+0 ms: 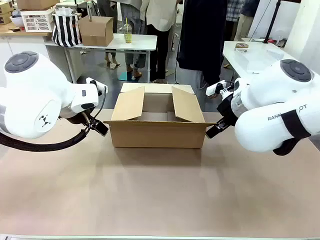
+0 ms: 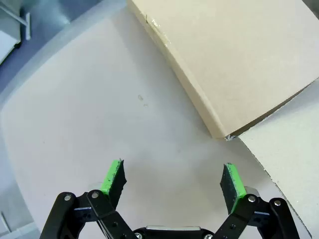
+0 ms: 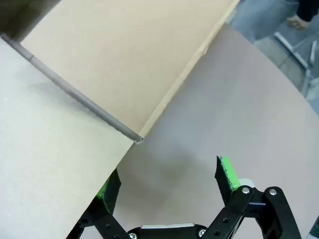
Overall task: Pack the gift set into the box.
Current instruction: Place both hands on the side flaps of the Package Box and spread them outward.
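Note:
The box (image 1: 157, 134) stands mid-table with its top open, its two side flaps leaning inward and its far flap folded back outward. My left gripper (image 1: 99, 126) hangs open by the box's left end, low over the table. In the left wrist view the left gripper (image 2: 174, 181) holds nothing, and the box (image 2: 239, 59) lies just beyond its fingers. My right gripper (image 1: 212, 131) is open at the box's right end. In the right wrist view one finger (image 3: 107, 191) of the right gripper (image 3: 167, 184) sits at a cardboard flap's (image 3: 50, 164) edge. The gift set is out of view.
A person in dark clothes (image 1: 202, 35) stands behind the box at the far side. A back table carries a smaller cube-like carton (image 1: 96, 30), a white lattice crate (image 1: 37, 20), a striped bag (image 1: 66, 27) and a drink cup (image 1: 128, 34). Bare brown tabletop (image 1: 160, 190) lies in front.

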